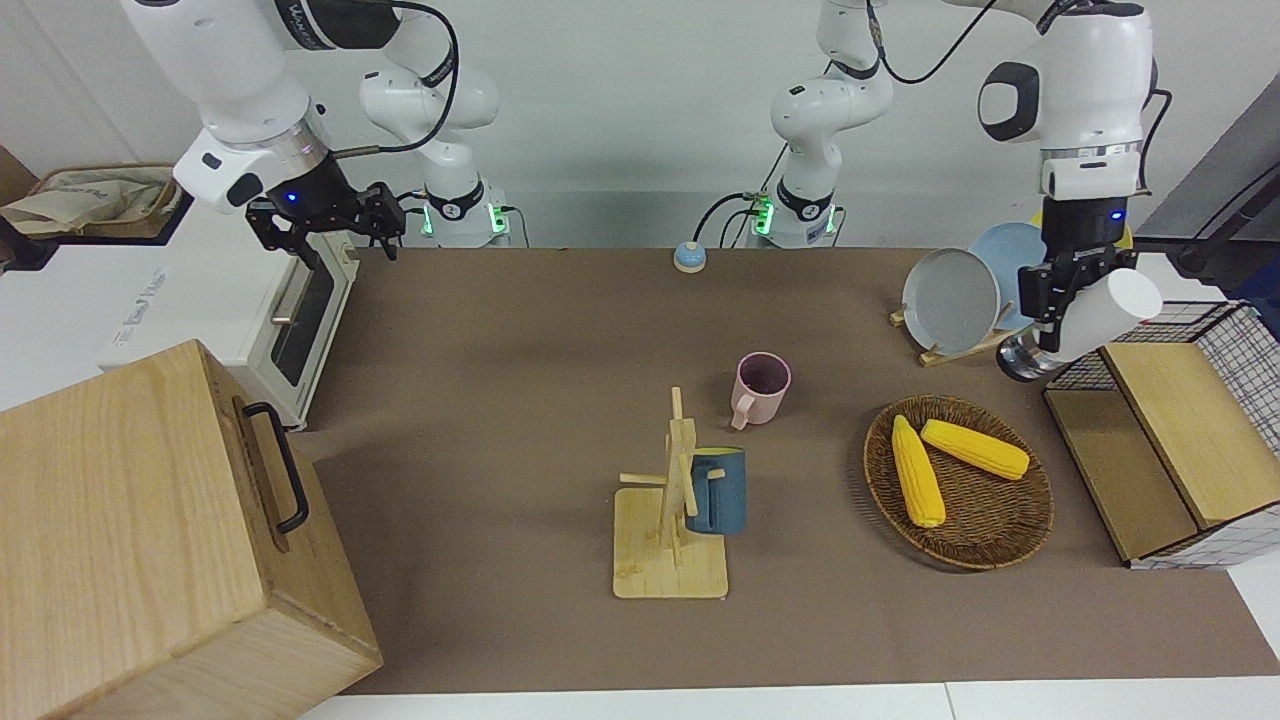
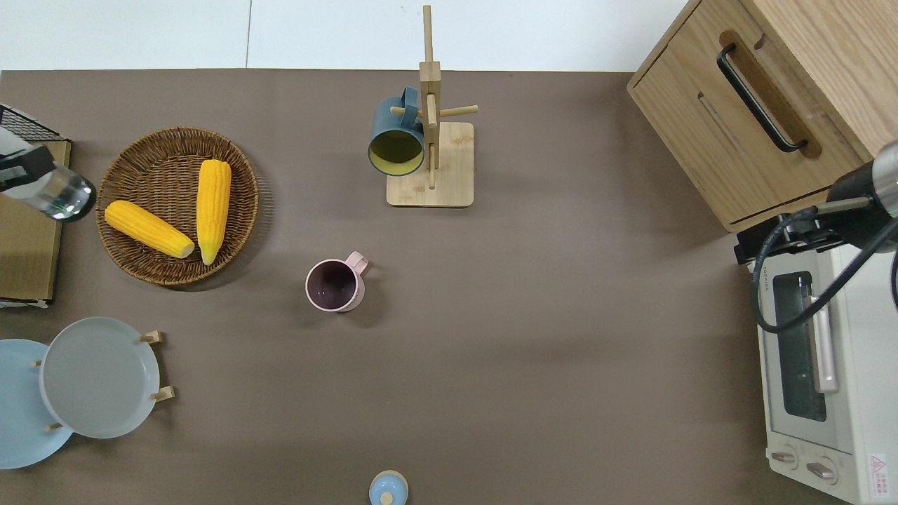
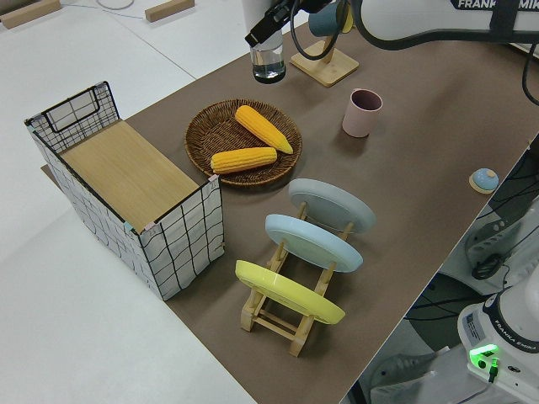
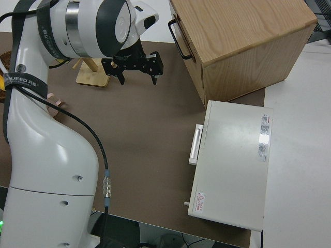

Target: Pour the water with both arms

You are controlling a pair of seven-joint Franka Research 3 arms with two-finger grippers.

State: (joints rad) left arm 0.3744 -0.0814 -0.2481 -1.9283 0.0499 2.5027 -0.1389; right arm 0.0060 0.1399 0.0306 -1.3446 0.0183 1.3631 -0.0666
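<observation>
We see the left pincer [image 1: 1058, 300] clamped on a clear bottle [image 1: 1085, 325] with a white cap, held tilted in the air at the right edge of the front view; in the overhead view the bottle sits at the far left of the frame, over the edge of the wooden lid of the wire basket [image 3: 126, 181], just beside the wicker tray [image 2: 144, 259]. Water is visible in the bottle's lower end in the left side view. The right pincer [image 1: 330, 225] hangs with fingers apart at the upper left of the front view, over the toaster oven [image 2: 817, 379] corner by the wooden box [image 1: 150, 540]. The pink mug [image 2: 335, 284] stands upright mid-frame on the brown worktop [image 2: 561, 315], well apart from both pincers. Two corn cobs [image 2: 175, 214] lie in the wicker tray. A blue mug [image 2: 396, 137] hangs on the wooden mug tree [image 2: 429, 165] at top centre of the overhead view. Plates [image 3: 316, 240] stand in a wooden rack, lower centre of the left side view. A small blue bell [image 1: 689, 257] sits at top centre of the front view. Readable text: "FRANKA" on the arm in the left side view; the oven's top label and red warning triangle sticker are too small to read.
</observation>
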